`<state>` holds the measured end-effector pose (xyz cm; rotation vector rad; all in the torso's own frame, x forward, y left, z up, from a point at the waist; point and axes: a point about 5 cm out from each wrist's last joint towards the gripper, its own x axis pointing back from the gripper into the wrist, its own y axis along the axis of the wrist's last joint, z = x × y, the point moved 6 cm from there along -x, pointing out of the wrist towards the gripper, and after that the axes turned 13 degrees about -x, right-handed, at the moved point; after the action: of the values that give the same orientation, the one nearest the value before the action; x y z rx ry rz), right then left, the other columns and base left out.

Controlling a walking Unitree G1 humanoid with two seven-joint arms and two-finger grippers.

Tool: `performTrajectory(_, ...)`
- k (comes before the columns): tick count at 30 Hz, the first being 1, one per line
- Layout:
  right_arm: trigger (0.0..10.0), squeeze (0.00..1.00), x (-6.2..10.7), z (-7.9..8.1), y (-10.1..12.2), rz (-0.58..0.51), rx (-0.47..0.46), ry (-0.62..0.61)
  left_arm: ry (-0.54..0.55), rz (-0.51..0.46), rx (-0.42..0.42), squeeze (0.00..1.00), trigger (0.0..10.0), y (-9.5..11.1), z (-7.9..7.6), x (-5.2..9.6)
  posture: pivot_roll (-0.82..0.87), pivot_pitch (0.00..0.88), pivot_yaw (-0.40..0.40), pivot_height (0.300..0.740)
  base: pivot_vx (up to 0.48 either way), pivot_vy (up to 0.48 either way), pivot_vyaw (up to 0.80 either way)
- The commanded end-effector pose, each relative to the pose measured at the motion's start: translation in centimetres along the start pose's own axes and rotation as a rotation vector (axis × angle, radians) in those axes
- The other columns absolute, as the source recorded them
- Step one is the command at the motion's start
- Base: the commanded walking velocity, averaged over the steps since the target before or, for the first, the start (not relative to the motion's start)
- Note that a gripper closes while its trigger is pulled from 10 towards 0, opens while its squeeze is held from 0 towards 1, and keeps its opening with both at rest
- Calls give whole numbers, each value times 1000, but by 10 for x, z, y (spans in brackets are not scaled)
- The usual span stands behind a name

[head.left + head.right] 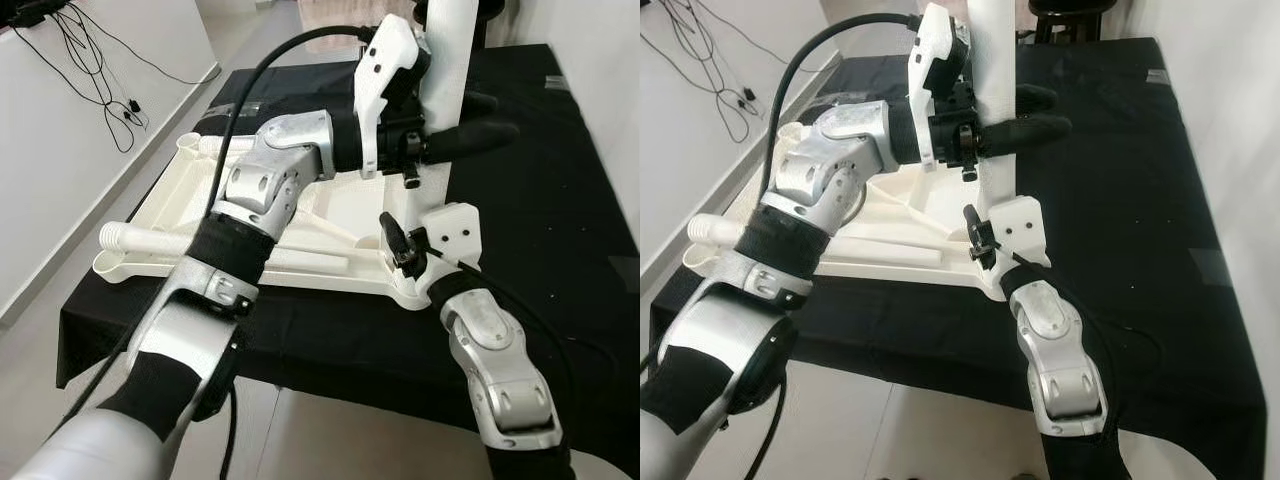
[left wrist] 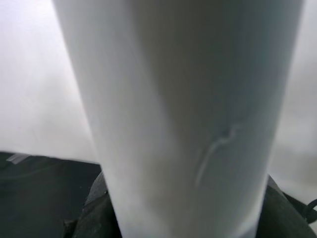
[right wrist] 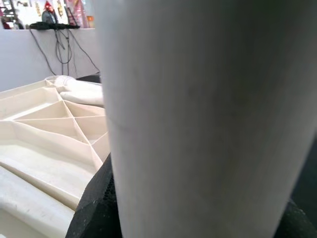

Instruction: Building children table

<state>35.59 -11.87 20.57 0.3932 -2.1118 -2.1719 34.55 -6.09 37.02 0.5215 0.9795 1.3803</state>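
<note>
A: Black cloth over the surface (image 1: pixel 560 200), white wall with cables on the left. Cream plastic tabletop (image 1: pixel 190 215) lies upside down on it, ribbed underside up

B: Legs?

A: One white leg (image 1: pixel 447 60) stands upright at the near right corner socket. Left gripper (image 1: pixel 470 135) has its fingers wrapped round it mid-height; right gripper (image 1: pixel 398 243) is low at the base, fingers against the leg beside the socket, gap hidden, can't tell how tight

B: Rest?

A: Loose leg (image 1: pixel 140 238) lies on the tray with a threaded end. More pale pieces by the far corner, can't tell what. So roughly one in, others left, I'd guess

B: Material?

A: Smooth matte tube, faint scratch in the left wrist view. Stiff moulded plastic, diagonal ribs, round sockets at the corners
</note>
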Motion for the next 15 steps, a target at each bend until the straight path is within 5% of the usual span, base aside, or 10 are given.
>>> performTrajectory(1, 10000, 0, 3, 13, -41, 154, -37, 57, 91, -11, -55, 0, 0, 12, 19, 4, -37, 119, 148, 740, 0, 0, 0)
performTrajectory(6, 10000, 0, -2, 2, -38, 155, -51, 45, 100, -23, -45, 0, 0, 13, 20, 4, -39, 113, 142, 740, 0, 0, 0)
performTrajectory(7, 10000, 1000, -4, 0, -37, 153, -46, 60, 102, -27, -40, 0, 0, 13, 21, 4, -41, 109, 141, 740, 0, 0, 0)
performTrajectory(15, 10000, 1000, -15, 2, -26, 168, 30, 251, 101, -57, 0, 0, 0, 15, 21, 2, -46, 102, 136, 740, 0, 0, 0)
